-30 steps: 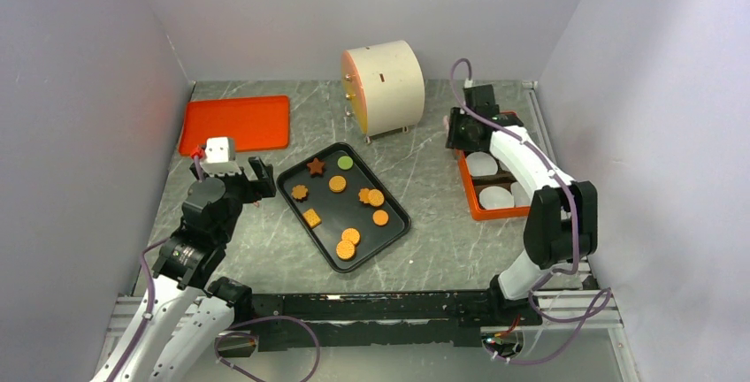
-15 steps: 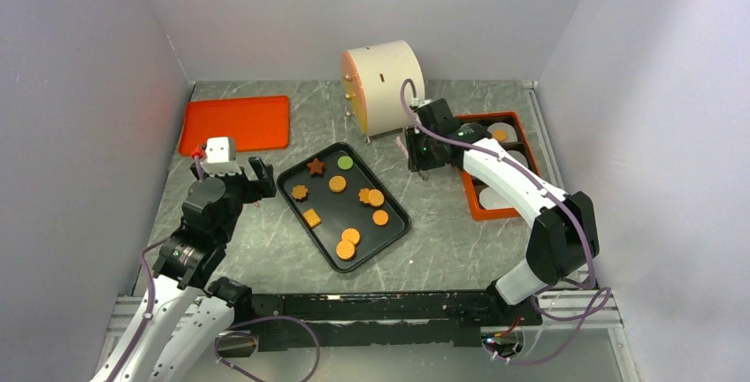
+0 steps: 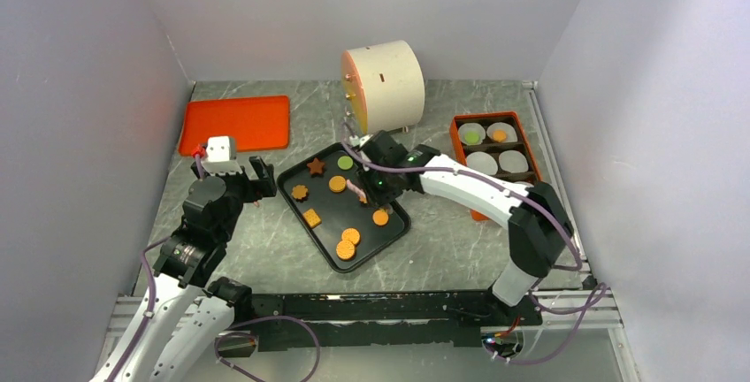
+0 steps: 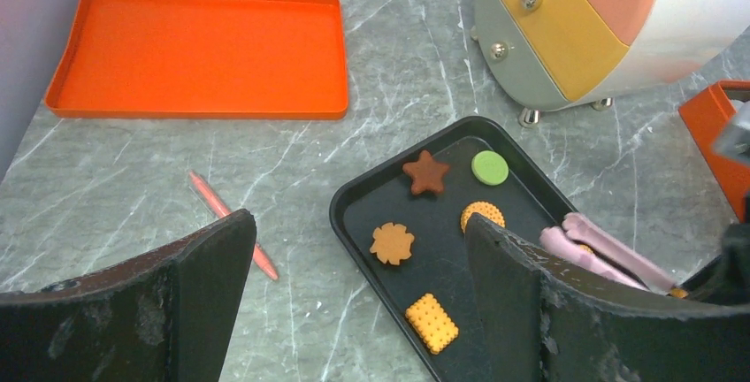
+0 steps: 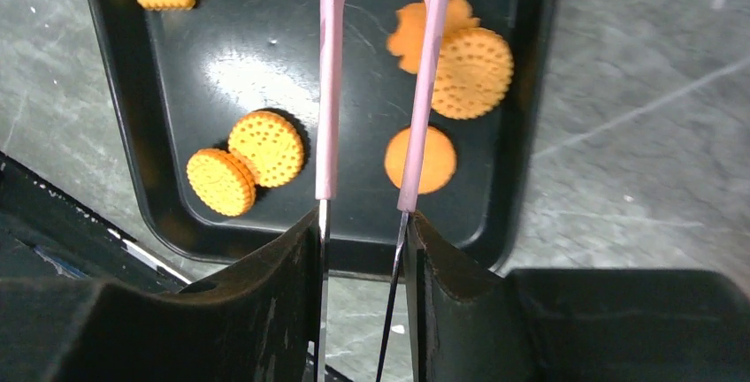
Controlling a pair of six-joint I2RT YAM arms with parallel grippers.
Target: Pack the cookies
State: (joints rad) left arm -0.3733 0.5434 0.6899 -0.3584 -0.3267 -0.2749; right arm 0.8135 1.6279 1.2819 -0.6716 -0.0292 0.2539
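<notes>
Right pincer (image 5: 363,225) with tongs (image 5: 329,90) now over cookies (image 5: 420,159)

Robotics laboratory test cell. Plain panel walls (image 3: 88,90) enclose a marble-patterned table (image 3: 442,240) on three sides; two cabled arms (image 3: 469,187) are bolted to a rail (image 3: 371,307) at its near edge. The wares look like toys: flat cookies (image 3: 337,184) on a black tray (image 3: 329,208) below the right gripper (image 5: 363,232), which grips pink tongs (image 5: 329,90), and a pastel drawer unit (image 3: 383,86) just beyond it.
</notes>
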